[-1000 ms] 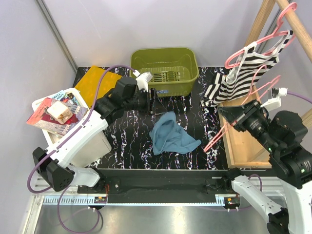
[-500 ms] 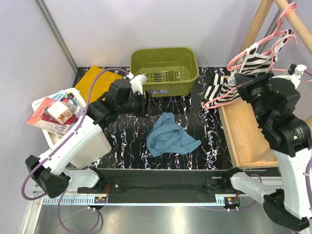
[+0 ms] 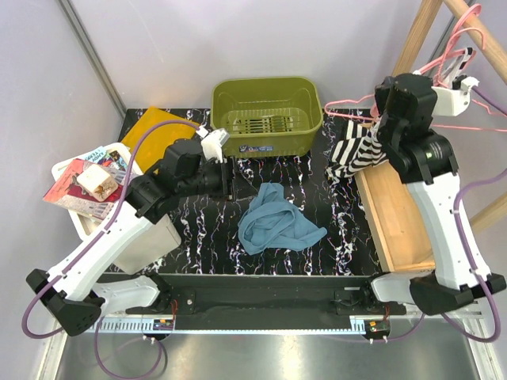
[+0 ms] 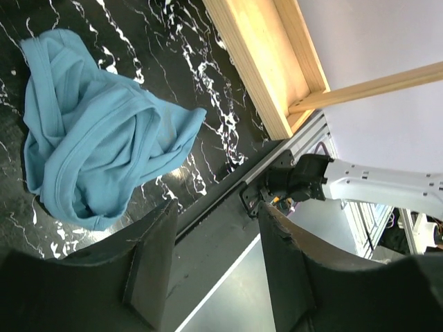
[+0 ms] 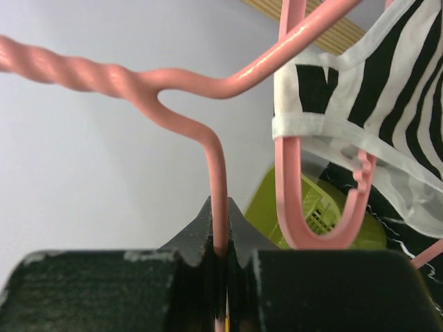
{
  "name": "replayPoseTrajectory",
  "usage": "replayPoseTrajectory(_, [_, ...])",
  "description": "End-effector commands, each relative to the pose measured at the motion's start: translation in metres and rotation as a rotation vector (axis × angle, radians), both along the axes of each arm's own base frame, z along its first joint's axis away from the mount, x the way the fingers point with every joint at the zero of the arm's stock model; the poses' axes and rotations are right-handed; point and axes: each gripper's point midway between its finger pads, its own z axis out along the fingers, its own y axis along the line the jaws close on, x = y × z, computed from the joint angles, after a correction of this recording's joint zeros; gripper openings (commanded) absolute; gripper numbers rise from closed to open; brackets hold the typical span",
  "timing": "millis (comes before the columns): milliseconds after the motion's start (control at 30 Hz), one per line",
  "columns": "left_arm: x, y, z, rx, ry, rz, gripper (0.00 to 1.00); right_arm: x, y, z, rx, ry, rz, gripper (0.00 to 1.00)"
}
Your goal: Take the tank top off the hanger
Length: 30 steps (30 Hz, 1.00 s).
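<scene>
Right gripper (image 5: 220, 261) clamps pink hanger (image 5: 216, 166) above black marbled table (image 3: 215, 237), grey walls (image 3: 158, 47).

1. The tank top (image 3: 358, 152), black-and-white striped with white-bound edges, hangs bunched above the right side of the table (image 3: 348, 237).
2. One white-edged strap is looped over an arm of the hanger (image 5: 216, 173), so the garment is not yet free.
3. The hanger, pink with a twisted neck, is pinched in the closed right hand (image 5: 218, 259).
</scene>
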Motion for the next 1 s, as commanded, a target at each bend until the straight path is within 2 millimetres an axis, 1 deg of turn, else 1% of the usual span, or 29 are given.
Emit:
replayPoseTrajectory(0, [-0.007, 0.004, 0.010, -0.008, -0.012, 0.005, 0.53, 0.009, -0.029, 0.034, 0.151, -0.151, -0.086, 0.00])
replayPoseTrajectory(33, [-0.008, 0.005, 0.010, -0.004, -0.011, 0.004, 0.53, 0.015, -0.033, 0.030, 0.184, -0.154, -0.088, 0.00])
replayPoseTrajectory(100, [-0.010, 0.007, 0.010, 0.005, -0.008, 0.001, 0.53, 0.020, -0.047, 0.028, 0.208, -0.159, -0.095, 0.00])
replayPoseTrajectory(200, [-0.011, 0.009, 0.010, 0.015, -0.015, 0.000, 0.53, 0.025, -0.056, 0.025, 0.215, -0.155, -0.099, 0.00])
replayPoseTrajectory(233, [-0.011, 0.009, 0.008, 0.022, -0.012, -0.002, 0.53, 0.025, -0.058, 0.026, 0.217, -0.159, -0.100, 0.00])
replayPoseTrajectory(267, [-0.011, 0.009, 0.009, 0.023, -0.013, -0.005, 0.53, 0.023, -0.064, 0.026, 0.223, -0.162, -0.110, 0.00])
replayPoseTrajectory(300, [-0.011, 0.008, 0.008, 0.026, -0.010, -0.010, 0.53, 0.024, -0.067, 0.020, 0.228, -0.152, -0.115, 0.00])
replayPoseTrajectory(333, [-0.010, 0.006, 0.006, 0.031, -0.002, -0.013, 0.53, 0.022, -0.071, 0.020, 0.246, -0.160, -0.116, 0.00])
replayPoseTrajectory(367, [-0.010, 0.005, 0.006, 0.030, -0.001, -0.019, 0.53, 0.024, -0.071, 0.018, 0.257, -0.156, -0.093, 0.00])
replayPoseTrajectory(400, [-0.011, 0.005, 0.005, 0.032, 0.003, -0.023, 0.53, 0.025, -0.080, 0.011, 0.266, -0.145, -0.107, 0.00])
replayPoseTrajectory(433, [-0.009, 0.003, 0.003, 0.037, 0.007, -0.024, 0.53, 0.024, -0.082, 0.012, 0.290, -0.156, -0.101, 0.00])
replayPoseTrajectory(467, [-0.009, 0.002, 0.005, 0.035, 0.003, -0.028, 0.53, 0.025, -0.075, 0.011, 0.302, -0.151, -0.058, 0.00])
replayPoseTrajectory(500, [-0.008, 0.002, 0.004, 0.039, 0.004, -0.027, 0.53, 0.024, -0.090, 0.011, 0.305, -0.158, -0.090, 0.00])
replayPoseTrajectory(600, [-0.006, 0.000, 0.003, 0.044, 0.004, -0.028, 0.53, 0.021, -0.093, 0.010, 0.318, -0.155, -0.062, 0.00])
replayPoseTrajectory(633, [-0.006, -0.001, 0.002, 0.046, 0.007, -0.029, 0.54, 0.017, -0.098, 0.011, 0.323, -0.163, -0.070, 0.00])
replayPoseTrajectory(667, [-0.005, -0.001, 0.001, 0.049, 0.009, -0.030, 0.55, 0.015, -0.098, 0.009, 0.325, -0.159, -0.063, 0.00])
replayPoseTrajectory(700, [-0.005, -0.002, 0.000, 0.052, 0.009, -0.031, 0.56, 0.015, -0.097, 0.001, 0.331, -0.143, -0.060, 0.00])
replayPoseTrajectory(733, [-0.005, -0.002, 0.000, 0.054, 0.008, -0.032, 0.56, 0.009, -0.096, 0.003, 0.340, -0.153, -0.053, 0.00])
replayPoseTrajectory(767, [-0.005, -0.002, -0.001, 0.058, 0.008, -0.031, 0.57, 0.009, -0.093, -0.001, 0.345, -0.144, -0.034, 0.00])
replayPoseTrajectory(800, [-0.004, -0.002, -0.002, 0.061, 0.007, -0.030, 0.58, 0.005, -0.090, -0.005, 0.344, -0.136, -0.021, 0.02])
replayPoseTrajectory(867, [-0.002, -0.003, -0.004, 0.069, 0.005, -0.025, 0.60, 0.004, -0.081, -0.010, 0.347, -0.117, 0.025, 0.06])
replayPoseTrajectory(900, [-0.001, -0.003, -0.003, 0.070, 0.000, -0.026, 0.61, 0.001, -0.078, -0.014, 0.341, -0.108, 0.040, 0.09])
replayPoseTrajectory(933, [0.000, -0.003, -0.002, 0.073, -0.005, -0.022, 0.62, -0.001, -0.074, -0.014, 0.339, -0.103, 0.067, 0.15])
replayPoseTrajectory(967, [0.001, -0.004, -0.003, 0.075, -0.004, -0.025, 0.66, -0.002, -0.070, -0.016, 0.337, -0.095, 0.083, 0.21])
